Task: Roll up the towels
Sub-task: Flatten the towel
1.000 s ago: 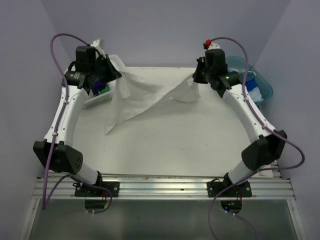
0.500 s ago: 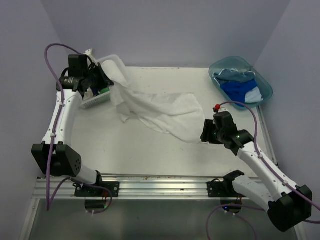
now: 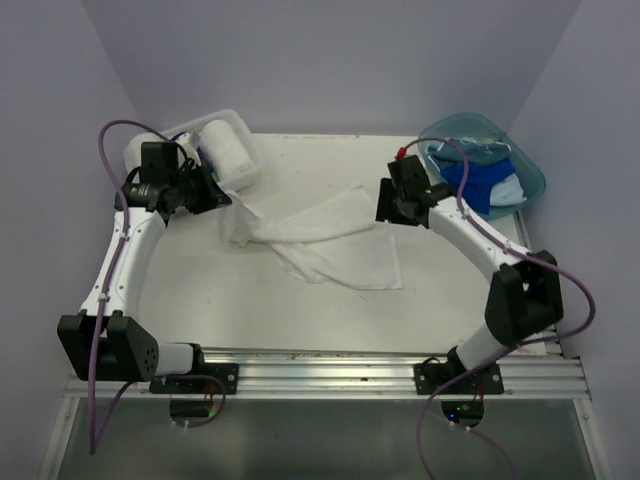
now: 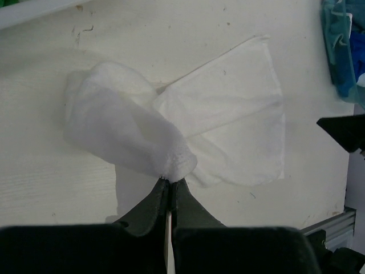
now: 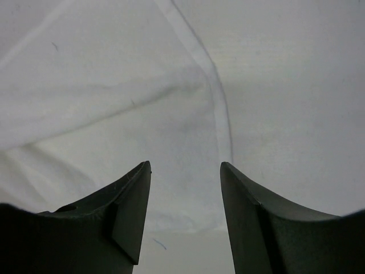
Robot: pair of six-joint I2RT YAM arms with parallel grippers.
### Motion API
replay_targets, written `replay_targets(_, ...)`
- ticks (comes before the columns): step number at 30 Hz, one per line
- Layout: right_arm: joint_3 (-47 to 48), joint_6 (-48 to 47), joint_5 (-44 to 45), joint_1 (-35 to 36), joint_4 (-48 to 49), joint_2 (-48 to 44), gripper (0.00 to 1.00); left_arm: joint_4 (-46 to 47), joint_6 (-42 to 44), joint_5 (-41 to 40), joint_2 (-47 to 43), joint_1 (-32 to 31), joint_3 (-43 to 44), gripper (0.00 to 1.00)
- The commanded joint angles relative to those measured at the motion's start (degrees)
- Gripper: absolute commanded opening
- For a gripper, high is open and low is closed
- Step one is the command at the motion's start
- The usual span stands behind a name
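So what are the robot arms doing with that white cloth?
They are working on a white towel lying crumpled on the table. The left gripper is pinched shut on one bunched corner of it. The right gripper hangs open just above the other end, holding nothing. It is not rolled yet. Rolled towels sit in the basket behind.

The table (image 3: 330, 300) is bearing a crumpled white towel (image 3: 330, 240) at its middle, its left end perhaps hanging clear. A lattice basket (image 3: 252, 158) is sitting far left, and a teal tub (image 3: 538, 180) far right.
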Motion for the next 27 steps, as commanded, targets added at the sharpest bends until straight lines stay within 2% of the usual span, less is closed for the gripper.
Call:
replay_targets(1,11.6,-2.7,3.7,0.2,3.0,10.3,0.56,0.4,1.6,1.5,-3.2,0.2,-2.2,0.00)
replay_targets(3,16.5,-2.7,4.9,0.3,2.8,15.3,0.57,0.2,1.7,1.7,-3.8,0.2,-3.2,0.00)
replay_targets(7,32.7,-2.7,7.6,0.3,-1.6,29.4,0.59,-0.1,1.9,2.1,-4.3,0.2,-3.9,0.00)
replay_targets(10,40.0,-1.8,8.2,0.3,-3.9,35.9,0.60,-0.5,2.0,1.9,-4.3,0.2,-3.6,0.00)
replay_targets(16,49.2,-1.5,8.2,1.3,-5.3,44.5,0.62,-0.8,2.1,1.8,-3.7,0.2,-3.5,0.00)
replay_targets(21,52.5,0.2,7.5,1.8,-4.8,50.2,0.63,-0.8,1.8,1.8,-3.8,0.2,-3.7,0.00)
replay_targets(27,54.7,0.7,8.7,1.9,-4.0,54.1,0.58,-1.0,1.9,1.7,-4.3,0.2,-4.3,0.00)
